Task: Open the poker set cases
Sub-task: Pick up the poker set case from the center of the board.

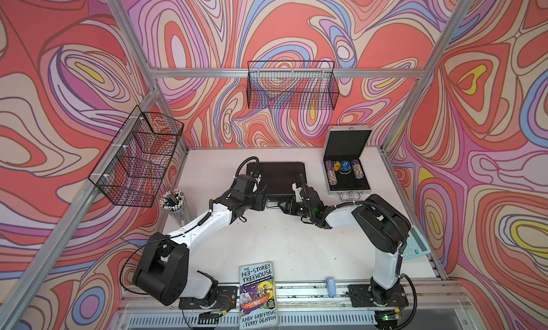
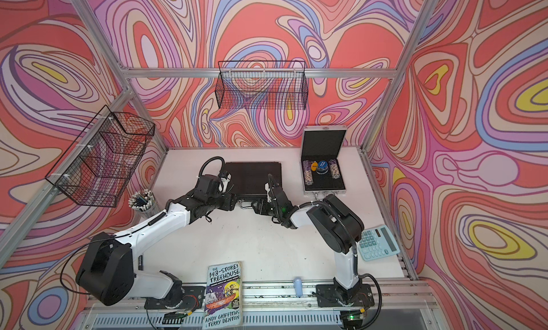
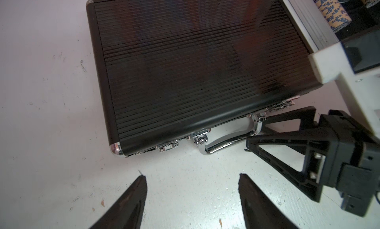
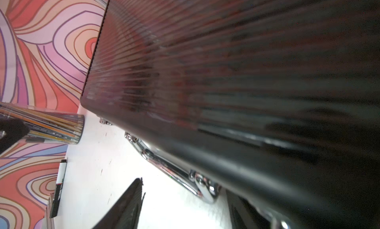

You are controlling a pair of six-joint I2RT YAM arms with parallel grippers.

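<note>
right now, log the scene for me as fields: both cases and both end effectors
black case: closed, lying flat, handle toward the arms
silver case: lid up, chips inside
left end effector: open, empty, just short of the black case's front edge
right end effector: open, straddling one end of the handle
left to open: black case

I look into a robot lab cell. Aluminium framing [image 1: 207,73] holds swirl-printed walls [image 1: 59,76] around a white table [image 1: 281,242]. The left arm [image 1: 201,224] and right arm [image 1: 385,266] are bolted to a metal rail [image 1: 308,294].
</note>
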